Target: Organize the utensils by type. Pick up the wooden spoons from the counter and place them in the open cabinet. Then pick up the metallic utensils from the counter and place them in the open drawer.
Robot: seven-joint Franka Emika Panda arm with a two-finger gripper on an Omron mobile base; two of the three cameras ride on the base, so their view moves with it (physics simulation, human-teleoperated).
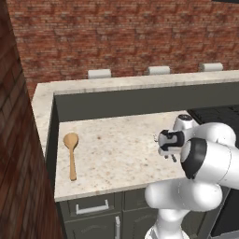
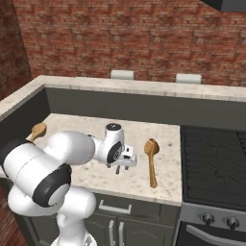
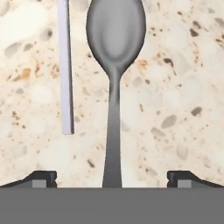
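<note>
With my gripper spread wide over the small dark-grey metal spoon on the beige speckled counter, I might snag the thin silver fork just beside it.

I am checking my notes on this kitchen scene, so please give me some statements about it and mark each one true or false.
1. The end effector is open, with the metal spoon lying between its tips. True.
2. The metal spoon is lifted off the counter. False: it lies flat on the counter, with nothing gripping it.
3. A thin silver handle lies beside the metal spoon. True; its other end is cut off by the top edge of the hand view.
4. Both wooden spoons are already gone from the counter. False: one wooden spoon lies near the left end and another wooden spoon lies near the stove.
5. The stove is left of the counter. False: it is to the right.
</note>
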